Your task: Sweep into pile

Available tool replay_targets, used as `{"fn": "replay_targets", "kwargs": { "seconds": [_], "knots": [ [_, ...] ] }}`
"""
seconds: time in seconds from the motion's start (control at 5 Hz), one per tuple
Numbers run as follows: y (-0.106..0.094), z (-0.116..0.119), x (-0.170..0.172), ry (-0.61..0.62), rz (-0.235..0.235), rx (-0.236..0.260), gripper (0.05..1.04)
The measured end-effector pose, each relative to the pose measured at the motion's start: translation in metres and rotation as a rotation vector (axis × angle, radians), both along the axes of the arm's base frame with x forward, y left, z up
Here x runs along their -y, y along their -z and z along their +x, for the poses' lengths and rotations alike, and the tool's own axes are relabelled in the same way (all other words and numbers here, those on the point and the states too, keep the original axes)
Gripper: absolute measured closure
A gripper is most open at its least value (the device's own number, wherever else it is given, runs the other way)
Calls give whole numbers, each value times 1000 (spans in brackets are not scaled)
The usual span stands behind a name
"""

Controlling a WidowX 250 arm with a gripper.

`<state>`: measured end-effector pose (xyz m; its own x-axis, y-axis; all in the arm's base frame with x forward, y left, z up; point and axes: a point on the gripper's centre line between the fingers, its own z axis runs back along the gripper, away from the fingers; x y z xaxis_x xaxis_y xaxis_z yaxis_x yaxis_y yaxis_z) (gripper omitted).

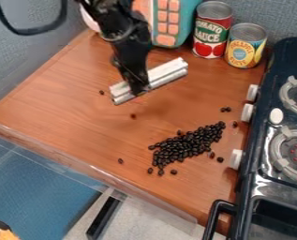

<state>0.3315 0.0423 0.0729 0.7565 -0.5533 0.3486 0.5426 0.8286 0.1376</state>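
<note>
The black gripper (139, 89) hangs over the upper middle of the wooden counter, shut on a whitish sweeping bar (166, 74) that lies at a slant, its right end higher in the view. Below and to the right of the bar, apart from it, dark beans (187, 145) form an elongated heap. Stray beans are scattered around: a pair (226, 109) above the heap, one bean (120, 161) to its left, another (133, 116) just below the bar, and one (101, 92) left of the bar.
A toy stove (263, 173) with knobs and burners borders the counter (63, 103) on the right. At the back stand a tomato sauce can (211, 30), a yellow-labelled can (245, 45) and a teal toy with orange buttons (181, 23). A raised edge runs along the counter's front left.
</note>
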Motion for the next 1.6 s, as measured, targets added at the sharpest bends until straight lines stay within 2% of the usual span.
{"fn": "replay_targets", "kwargs": {
  "seconds": [0.2,0.4,0.8,1.0,1.2,1.4,1.6],
  "knots": [
    [-5,2,-39,-56,17,23,724],
    [10,3,-60,-71,37,-8,724],
    [30,3,-103,-107,141,-32,724],
    [29,1,-120,-145,141,-22,724],
    [44,-7,-115,-148,127,-48,724],
    [53,-13,-96,-138,113,-52,724],
    [56,-20,-72,-135,79,-41,724]
  ]
}}
